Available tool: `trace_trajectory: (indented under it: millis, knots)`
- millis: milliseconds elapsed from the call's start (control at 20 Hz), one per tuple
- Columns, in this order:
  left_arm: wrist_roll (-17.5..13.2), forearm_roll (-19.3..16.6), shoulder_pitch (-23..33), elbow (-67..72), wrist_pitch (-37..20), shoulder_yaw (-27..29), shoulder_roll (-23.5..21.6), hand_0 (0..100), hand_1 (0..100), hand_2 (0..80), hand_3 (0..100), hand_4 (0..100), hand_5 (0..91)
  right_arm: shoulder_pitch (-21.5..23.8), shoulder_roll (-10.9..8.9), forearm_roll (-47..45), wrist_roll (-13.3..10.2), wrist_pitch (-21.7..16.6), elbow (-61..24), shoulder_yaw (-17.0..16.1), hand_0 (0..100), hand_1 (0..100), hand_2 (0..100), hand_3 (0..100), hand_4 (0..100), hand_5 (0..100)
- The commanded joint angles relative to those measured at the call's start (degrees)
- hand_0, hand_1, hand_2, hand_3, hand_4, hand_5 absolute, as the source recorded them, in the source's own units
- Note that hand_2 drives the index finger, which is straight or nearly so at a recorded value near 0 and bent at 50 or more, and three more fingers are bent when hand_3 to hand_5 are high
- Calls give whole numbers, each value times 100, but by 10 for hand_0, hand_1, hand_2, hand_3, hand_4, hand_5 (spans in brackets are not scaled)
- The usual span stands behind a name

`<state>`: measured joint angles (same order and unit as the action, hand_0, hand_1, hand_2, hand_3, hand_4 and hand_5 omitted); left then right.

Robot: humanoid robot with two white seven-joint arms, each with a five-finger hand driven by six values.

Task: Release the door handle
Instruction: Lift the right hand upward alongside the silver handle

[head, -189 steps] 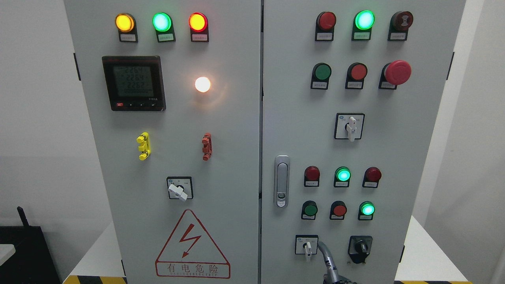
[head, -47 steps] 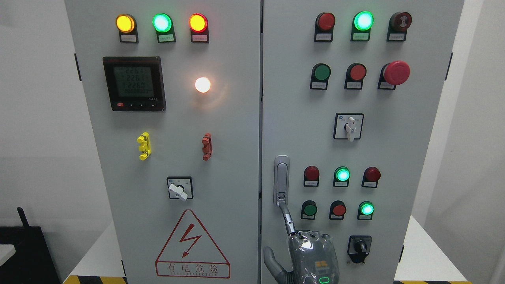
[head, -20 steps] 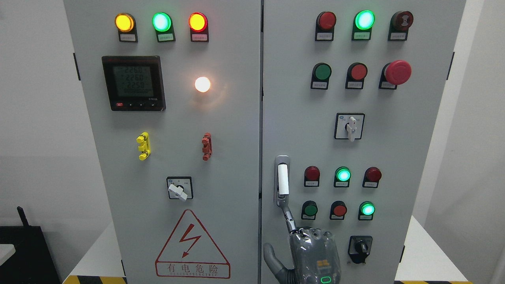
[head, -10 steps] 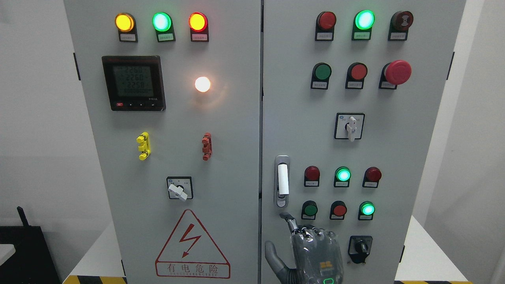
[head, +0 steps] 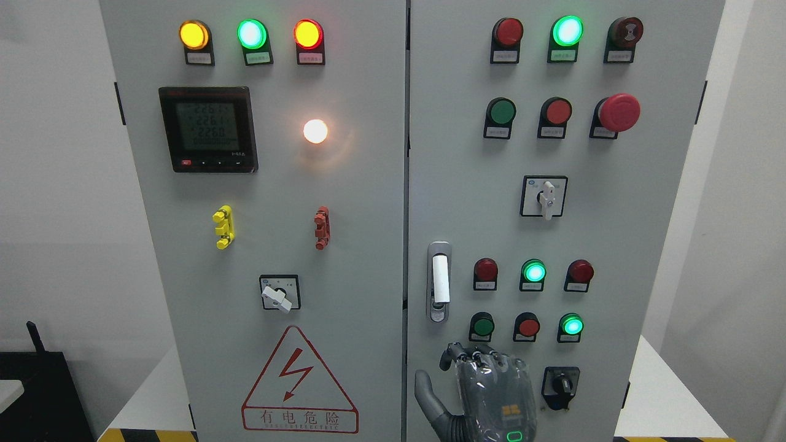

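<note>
Left cabinet door (head: pixel 270 184): untouched. Door handle (head: pixel 438 281): near right door's left edge, lever popped out. Right hand (head: pixel 491 387): just below handle, apart, fingers curled, nothing held. Release judged done; withdrawal is called for next.

My right hand (head: pixel 485 393) is dark grey metal with jointed, segmented fingers (head: pixel 455 353), wrapped in a clear, glossy plastic cover. An orange block marking sits on its back, and below it a small green-lit oval ring glows.
</note>
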<state>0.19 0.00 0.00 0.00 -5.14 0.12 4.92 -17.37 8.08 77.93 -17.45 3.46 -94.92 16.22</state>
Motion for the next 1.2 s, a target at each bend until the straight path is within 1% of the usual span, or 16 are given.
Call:
trace_trajectory:
  millis: [0,150,301,351,551,852,1153]
  knots:
    - [-2,-167,-96,132,5,182,0,120,389,0,0,0,0,-135,0,-93,57,6,-9,-13,369,388,929,1000,1000,945]
    - [-2,-167,-96,132,5,182,0,120,389,0,0,0,0,-258,0,-93,84,32,-1,-22,349,413,959,1000,1000,955]
    - [-2,-167,-88,132,5,182,0,120,389,0,0,0,0,-337,0,-102,101,59,-1,-31,346,414,972,1000,1000,963]
    - [-2,-167,-88,132,5,182,0,120,389,0,0,0,0,-355,0,-102,101,59,-1,-31,347,410,997,1000,1000,966]
    - [-2,-167,-96,141,5,190,0,120,389,0,0,0,0,-390,0,-93,101,76,-9,-31,350,405,1000,1000,1000,970]
    - [-2,-167,-97,132,5,182,0,120,389,0,0,0,0,-601,18,-93,110,190,-9,-57,361,380,1000,1000,1000,972]
    - [-2,-167,-96,141,5,182,0,120,389,0,0,0,0,-750,27,-93,145,199,-1,-75,364,371,1000,1000,1000,975]
